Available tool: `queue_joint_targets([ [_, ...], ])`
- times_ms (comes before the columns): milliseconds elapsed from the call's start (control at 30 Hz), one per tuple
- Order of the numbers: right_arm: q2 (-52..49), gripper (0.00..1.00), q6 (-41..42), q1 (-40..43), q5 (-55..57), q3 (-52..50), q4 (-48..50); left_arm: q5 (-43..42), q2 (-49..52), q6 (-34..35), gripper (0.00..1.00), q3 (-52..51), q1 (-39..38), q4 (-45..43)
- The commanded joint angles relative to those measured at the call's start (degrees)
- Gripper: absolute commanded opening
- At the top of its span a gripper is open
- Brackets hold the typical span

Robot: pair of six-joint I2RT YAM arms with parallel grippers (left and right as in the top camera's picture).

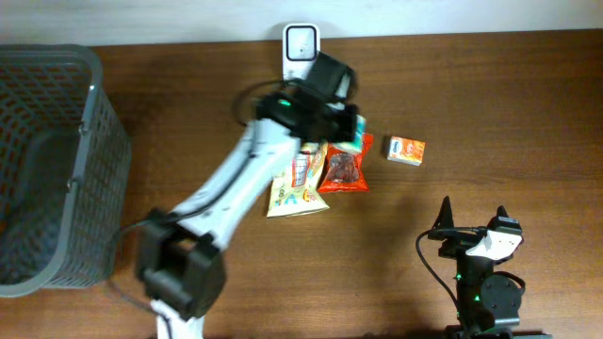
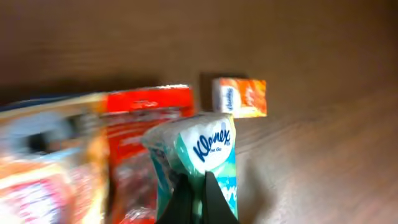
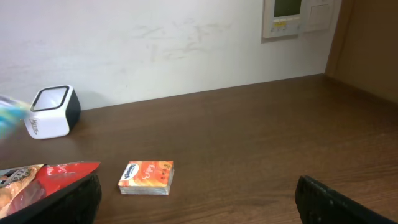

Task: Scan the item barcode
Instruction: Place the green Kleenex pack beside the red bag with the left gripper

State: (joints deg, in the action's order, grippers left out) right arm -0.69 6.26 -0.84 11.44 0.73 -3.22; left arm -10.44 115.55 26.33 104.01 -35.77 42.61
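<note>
A: Where does the scan stand?

B: The pick is done, I'd say. The left tool is pinched shut on the Kleenex pack; in the left wrist view its fingers meet on the lower edge of the wrapper

A: And where is the pack?

B: Off the surface, hanging over the red snack bag and just in front of the scanner, a little to its right. It is near the window but not squarely before it

A: So the barcode has not been read?

B: I can't tell. No barcode shows on the side we see, and nothing on the scanner says either way. My guess is the putting down is what's left: carry the pack away from the scanner, toward the orange box, and let it go

A: The other arm?

B: The right tool is parked at the near edge, well apart from everything, its fingers spread wide with nothing between them

A: Other goods?

B: The orange box lies by itself to the right of the red bag, and a yellow snack bag lies beside the red one, partly under the left arm. The basket sits at the far left; I can see nothing in it
</note>
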Motion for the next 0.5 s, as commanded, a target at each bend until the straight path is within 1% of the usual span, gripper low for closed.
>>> queue_joint_targets([
  [0, 0.2, 0.99, 0.5, -0.3, 0.1, -0.4, -0.3, -0.7, 5.2, 1.1, 0.0, -0.2, -3.5, -3.7],
  [167, 0.2, 0.98, 0.5, -0.3, 0.1, -0.4, -0.3, -0.8, 11.0, 1.5, 0.0, -0.2, -6.2, -11.1],
  [400, 0.2, 0.98, 0.5, -0.3, 0.1, -0.4, -0.3, 0.4, 14.9, 1.5, 0.01, -0.2, -7.5, -12.3],
  [433, 0.2, 0.98, 0.5, -0.3, 0.1, -0.4, -0.3, 1.3, 15.6, 1.5, 0.05, -0.2, -7.6, -12.4],
  [467, 0.2, 0.98, 0.5, -0.3, 0.1, -0.4, -0.3, 1.7, 16.2, 1.4, 0.16, -0.2, -7.6, -12.6],
])
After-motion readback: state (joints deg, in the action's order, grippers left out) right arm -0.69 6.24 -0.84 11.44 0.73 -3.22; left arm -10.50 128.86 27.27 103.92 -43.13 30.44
